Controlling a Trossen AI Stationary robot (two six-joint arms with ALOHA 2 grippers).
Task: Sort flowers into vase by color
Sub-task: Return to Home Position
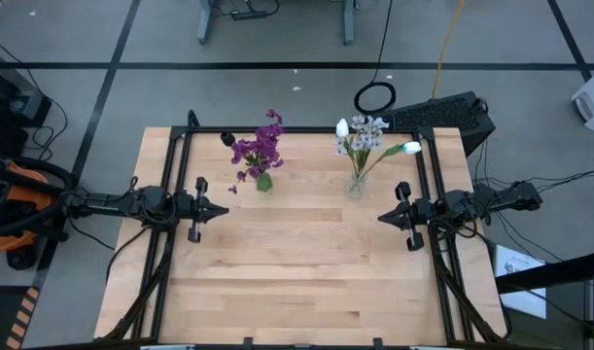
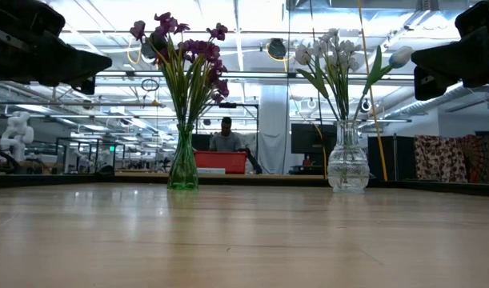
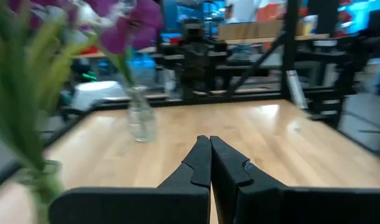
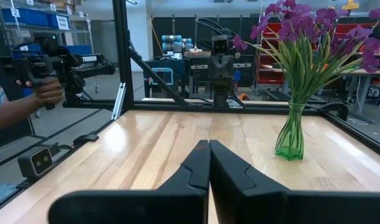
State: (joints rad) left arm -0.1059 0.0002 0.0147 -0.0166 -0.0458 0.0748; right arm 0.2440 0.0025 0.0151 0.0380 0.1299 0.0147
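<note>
Both arms hung well above the wooden table [image 1: 297,292] as I watched from my console, facing each other across its middle. The left gripper [image 1: 223,209] sat at the table's left side, its fingers pressed together with nothing between them. The right gripper [image 1: 383,218] mirrored it on the right side, likewise clenched on nothing.

Between the two, toward the far edge, two vases stood upright and well apart. The purple flowers [image 1: 258,148] fanned out of the green vase [image 1: 264,182], nearer the left arm. The white flowers [image 1: 363,134], together with a pale lilac cluster, filled the transparent vase [image 1: 356,185], nearer the right arm. One white bud [image 1: 410,148] leaned out on its stem toward the table's right side.

Neither gripper touched a vase or a stem. In the room beyond the table, the low camera caught a person [image 2: 226,136] behind a red box [image 2: 221,162]. Off the table's edge, my right wrist camera showed a person's hand [image 4: 48,90] gripping a dark handheld device.
</note>
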